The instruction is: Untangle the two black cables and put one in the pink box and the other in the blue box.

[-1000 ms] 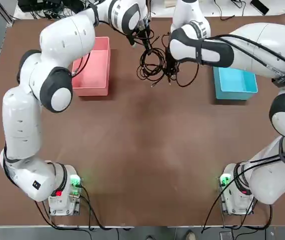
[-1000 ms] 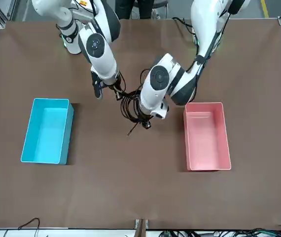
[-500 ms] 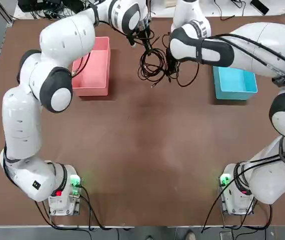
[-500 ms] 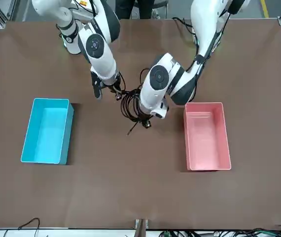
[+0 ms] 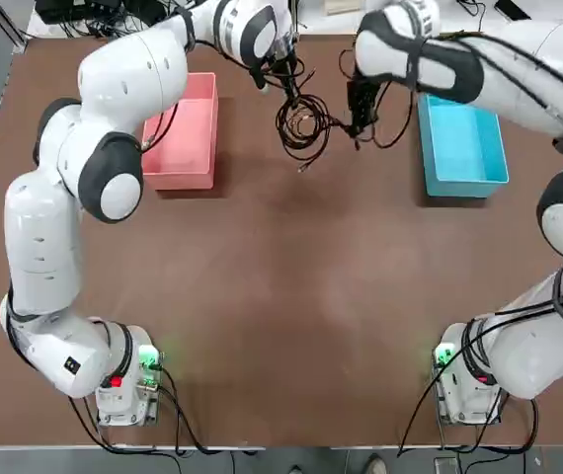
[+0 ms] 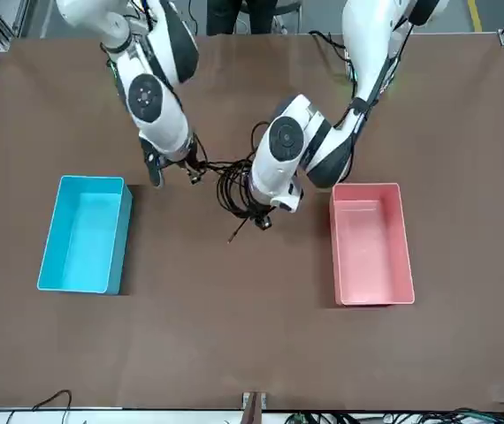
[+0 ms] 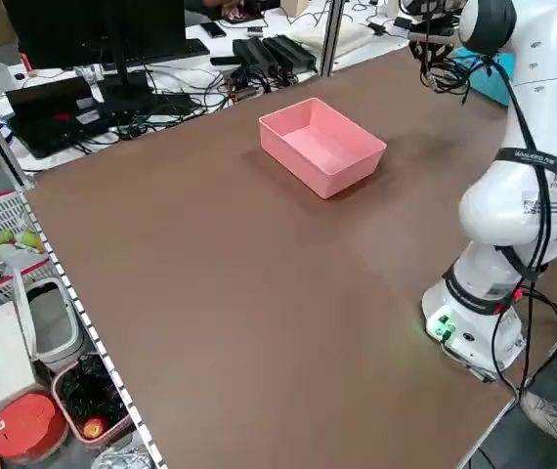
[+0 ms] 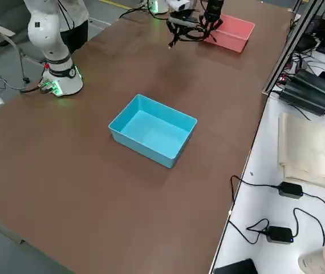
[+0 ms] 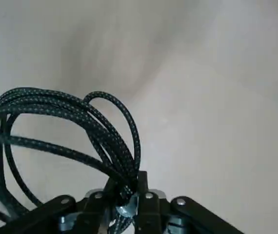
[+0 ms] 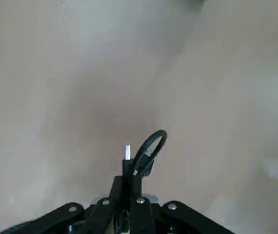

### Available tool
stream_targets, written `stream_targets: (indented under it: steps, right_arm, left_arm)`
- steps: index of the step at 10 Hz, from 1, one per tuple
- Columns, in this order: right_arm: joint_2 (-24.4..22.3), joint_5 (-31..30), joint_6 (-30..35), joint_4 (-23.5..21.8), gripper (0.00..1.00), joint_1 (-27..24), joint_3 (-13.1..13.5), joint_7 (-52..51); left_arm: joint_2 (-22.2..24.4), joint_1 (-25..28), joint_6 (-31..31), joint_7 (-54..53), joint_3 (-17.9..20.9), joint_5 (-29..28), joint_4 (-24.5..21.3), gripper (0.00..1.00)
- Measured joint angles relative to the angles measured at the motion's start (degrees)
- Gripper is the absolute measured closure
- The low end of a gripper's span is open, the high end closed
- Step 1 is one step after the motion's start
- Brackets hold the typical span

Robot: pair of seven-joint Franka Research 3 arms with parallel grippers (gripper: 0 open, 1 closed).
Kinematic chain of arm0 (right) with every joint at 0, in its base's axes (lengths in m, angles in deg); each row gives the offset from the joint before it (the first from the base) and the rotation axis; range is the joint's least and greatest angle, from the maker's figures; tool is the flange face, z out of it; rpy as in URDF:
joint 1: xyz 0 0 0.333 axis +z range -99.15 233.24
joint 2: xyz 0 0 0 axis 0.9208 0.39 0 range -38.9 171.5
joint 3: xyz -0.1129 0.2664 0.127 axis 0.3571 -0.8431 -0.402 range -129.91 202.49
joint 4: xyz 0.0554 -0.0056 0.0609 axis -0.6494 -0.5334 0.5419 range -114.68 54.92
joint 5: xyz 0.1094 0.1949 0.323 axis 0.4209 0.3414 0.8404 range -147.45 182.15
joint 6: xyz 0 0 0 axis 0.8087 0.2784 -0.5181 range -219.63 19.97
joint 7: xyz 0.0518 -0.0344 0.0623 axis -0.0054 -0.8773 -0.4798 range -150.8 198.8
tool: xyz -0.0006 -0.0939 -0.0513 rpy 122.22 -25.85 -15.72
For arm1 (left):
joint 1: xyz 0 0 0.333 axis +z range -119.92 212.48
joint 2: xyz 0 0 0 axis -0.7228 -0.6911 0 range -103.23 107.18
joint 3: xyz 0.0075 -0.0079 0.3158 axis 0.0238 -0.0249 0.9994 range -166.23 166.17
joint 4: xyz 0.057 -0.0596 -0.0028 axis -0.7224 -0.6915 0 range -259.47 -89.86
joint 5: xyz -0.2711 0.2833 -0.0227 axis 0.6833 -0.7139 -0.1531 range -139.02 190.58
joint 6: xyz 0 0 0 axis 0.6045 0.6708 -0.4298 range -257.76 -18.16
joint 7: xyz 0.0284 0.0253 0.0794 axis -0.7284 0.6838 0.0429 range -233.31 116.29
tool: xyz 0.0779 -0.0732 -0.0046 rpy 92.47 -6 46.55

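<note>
Front view: tangle strung between two grippers

Over the table's (image 6: 234, 353) far half we are holding the tangled black cables (image 6: 237, 190) off the surface, between the pink box (image 6: 371, 247) and the blue box (image 6: 84, 234). Our left gripper (image 9: 127, 202) is pinching the bundle shut; our right gripper (image 10: 128, 202) is closed on a cable's plug end. Pulling further could be tightening a knot, since loops are crossing, or the plug could be slipping from its shallow grip.
</note>
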Motion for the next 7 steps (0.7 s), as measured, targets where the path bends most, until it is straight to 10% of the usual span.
stream_targets:
  steps: [7]
  right_arm:
    - [-0.49, -9.6, 11.47, 7.7, 0.91, -20.73, 0.71, -40.12]
  left_arm:
    - [0.34, 5.95, 6.7, -15.76, 1.47, -0.08, 0.07, 0.81]
